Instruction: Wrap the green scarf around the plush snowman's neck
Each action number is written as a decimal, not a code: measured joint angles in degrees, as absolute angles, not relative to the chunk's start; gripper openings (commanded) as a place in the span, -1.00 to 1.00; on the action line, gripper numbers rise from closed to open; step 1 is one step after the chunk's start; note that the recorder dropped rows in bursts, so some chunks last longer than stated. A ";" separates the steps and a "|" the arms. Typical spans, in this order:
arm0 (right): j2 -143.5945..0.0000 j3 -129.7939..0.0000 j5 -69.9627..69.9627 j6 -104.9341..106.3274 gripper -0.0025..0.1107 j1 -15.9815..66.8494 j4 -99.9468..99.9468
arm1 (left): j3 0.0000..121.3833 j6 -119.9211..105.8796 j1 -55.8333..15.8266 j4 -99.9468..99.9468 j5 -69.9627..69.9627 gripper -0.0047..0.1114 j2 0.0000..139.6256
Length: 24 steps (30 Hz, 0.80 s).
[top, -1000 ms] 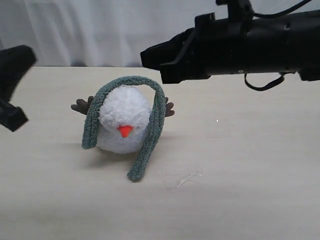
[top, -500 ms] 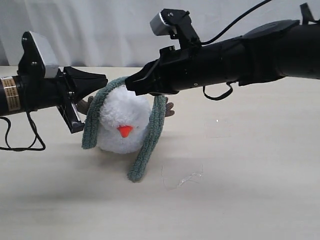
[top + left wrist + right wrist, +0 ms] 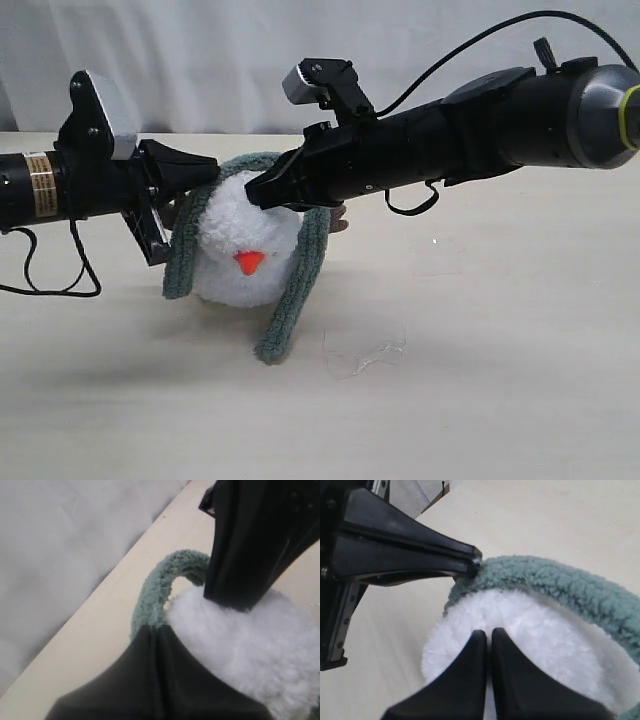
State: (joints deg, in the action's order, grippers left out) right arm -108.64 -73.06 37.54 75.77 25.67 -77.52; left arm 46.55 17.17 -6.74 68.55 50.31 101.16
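snowman: the plush snowman (image 3: 232,270) sits on the table (image 3: 480,390), left of middle, with its orange nose (image 3: 249,262) facing the exterior camera

scarf: the green scarf (image 3: 303,262) is draped over the top of the head like an arch, not round the neck. One end hangs down the left side. The longer end runs down the right side and lies on the table in front.

left gripper: the left gripper (image 3: 212,171) comes in from the left, jaws pinched together, tip right against the scarf's upper left. Can't tell if any fabric is actually caught.

right gripper: the right gripper (image 3: 485,635) reaches across from the right, jaws closed tight. Its tips poke into the white fluff on top of the head, beside the scarf, grasping nothing.

other: a scrap of clear film (image 3: 365,355) lies on the table near the scarf's long end, not touching it
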 measured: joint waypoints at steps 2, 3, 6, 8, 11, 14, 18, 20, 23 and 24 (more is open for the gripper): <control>-108.64 -73.18 37.54 75.77 -0.88 25.67 -77.52 | 46.64 17.59 -6.74 69.56 49.73 -0.92 102.28; -108.64 -73.18 37.54 75.77 -0.88 25.67 -77.52 | 46.64 17.34 -6.74 69.60 49.40 -0.92 102.87; -108.64 -73.18 37.54 75.77 -0.88 25.67 -77.03 | 46.67 16.35 -6.74 66.82 47.83 -0.92 103.85; -108.64 -73.18 37.54 75.77 -0.88 25.67 -76.63 | 46.67 16.22 -6.74 65.80 45.93 -0.92 103.96; -108.64 -73.18 37.76 75.77 -0.88 25.67 -76.65 | 46.67 16.13 -6.74 65.92 44.83 -0.92 103.96; -108.64 -73.18 37.76 75.77 -0.88 25.67 -76.50 | 46.67 17.01 -6.74 66.39 44.53 -0.92 103.96; -108.64 -73.18 37.76 75.63 -0.88 25.67 -76.50 | 46.67 20.65 -6.74 67.37 44.07 -0.92 103.49; -108.64 -73.18 37.53 75.38 -0.88 25.67 -76.50 | 46.67 24.00 -6.74 69.18 43.05 -0.92 102.22; -108.64 -73.18 37.16 74.99 -0.88 25.67 -76.50 | 46.67 33.15 -6.74 75.96 39.41 -0.92 99.03; -108.64 -73.18 37.16 74.97 -0.88 25.67 -76.50 | 46.67 36.93 -6.74 78.48 38.30 -0.92 98.22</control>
